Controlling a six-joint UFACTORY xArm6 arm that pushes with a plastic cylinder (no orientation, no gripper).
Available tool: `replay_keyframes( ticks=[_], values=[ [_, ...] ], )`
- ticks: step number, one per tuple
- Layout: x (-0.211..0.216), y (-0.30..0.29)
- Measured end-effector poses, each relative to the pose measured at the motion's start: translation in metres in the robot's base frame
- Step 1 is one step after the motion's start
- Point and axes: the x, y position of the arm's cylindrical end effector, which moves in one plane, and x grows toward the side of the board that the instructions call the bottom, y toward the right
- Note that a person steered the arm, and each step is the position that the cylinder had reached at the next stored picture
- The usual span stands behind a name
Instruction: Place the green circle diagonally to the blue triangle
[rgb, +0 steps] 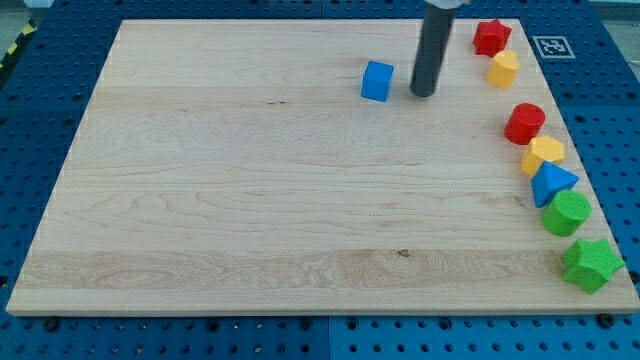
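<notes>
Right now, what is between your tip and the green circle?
In the camera view, bare wood mostly. My tip sits right of the blue cube; the red cylinder, yellow block and blue triangle lie just beside that path to the green circle.

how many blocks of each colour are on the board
red: 2, the red star and the red round block
yellow: 2, one near the view's top, one lower
blue: 2, the blue cube and the blue triangle
green: 2, the green circle and the green star
total: 8
My tip is just right of the blue cube.
</notes>
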Motion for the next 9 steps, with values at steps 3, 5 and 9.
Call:
replay_keyframes(
  ticks=[3, 5, 9],
  values=[
    [0.006, 0.097],
    [0.042, 0.17],
    [0.197, 0.181]
  ],
)
